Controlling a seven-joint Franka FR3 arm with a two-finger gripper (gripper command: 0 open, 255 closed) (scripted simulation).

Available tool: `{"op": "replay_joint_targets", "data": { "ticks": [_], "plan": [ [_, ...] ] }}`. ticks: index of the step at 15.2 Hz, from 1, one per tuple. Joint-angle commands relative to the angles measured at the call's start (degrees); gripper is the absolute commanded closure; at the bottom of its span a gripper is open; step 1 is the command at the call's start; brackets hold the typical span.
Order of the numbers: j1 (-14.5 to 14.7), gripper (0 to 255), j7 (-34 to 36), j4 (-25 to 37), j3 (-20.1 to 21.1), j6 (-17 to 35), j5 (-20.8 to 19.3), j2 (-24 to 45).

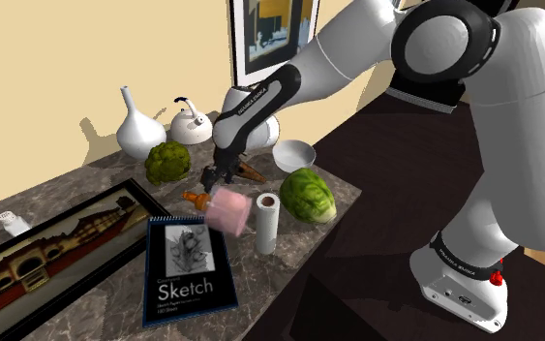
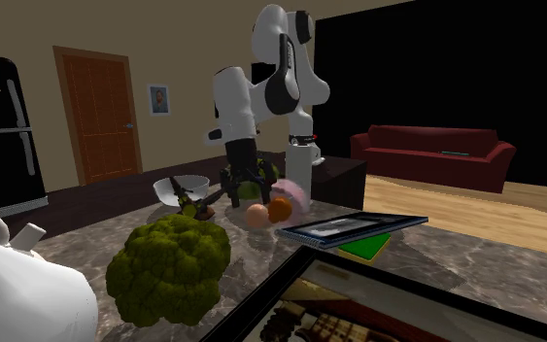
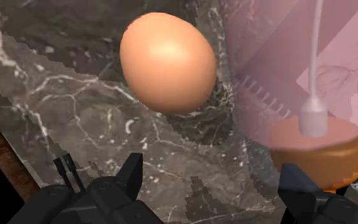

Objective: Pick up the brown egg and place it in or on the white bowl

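My fingers (image 3: 133,175) stand spread just short of the brown egg (image 3: 168,60), which lies on the marble tabletop (image 3: 75,108) beside a pink bottle (image 3: 285,76), so grasp, lift and carry to the white bowl (image 1: 294,153), two o'clock from them in the shoulder view, are all left to do.
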Motion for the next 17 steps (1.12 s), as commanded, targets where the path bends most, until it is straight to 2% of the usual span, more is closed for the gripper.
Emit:
{"op": "replay_joint_targets", "data": {
  "ticks": [1,6,13,14,17],
  "plan": [
    [0.75,0,0.2,1.25,0.6,-1.94,-0.24,2.62],
    [0.63,0,0.81,2.94,1.5,-0.1,-1.2,5.99],
    [-0.56,0,1.84,2.84,2.72,0.15,-2.84,6.12],
    [-1.02,255,1.5,1.31,2.97,0.22,-2.61,4.71],
    [0.07,255,2.77,3.24,2.22,-1.07,-3.13,5.13]
  ]
}}
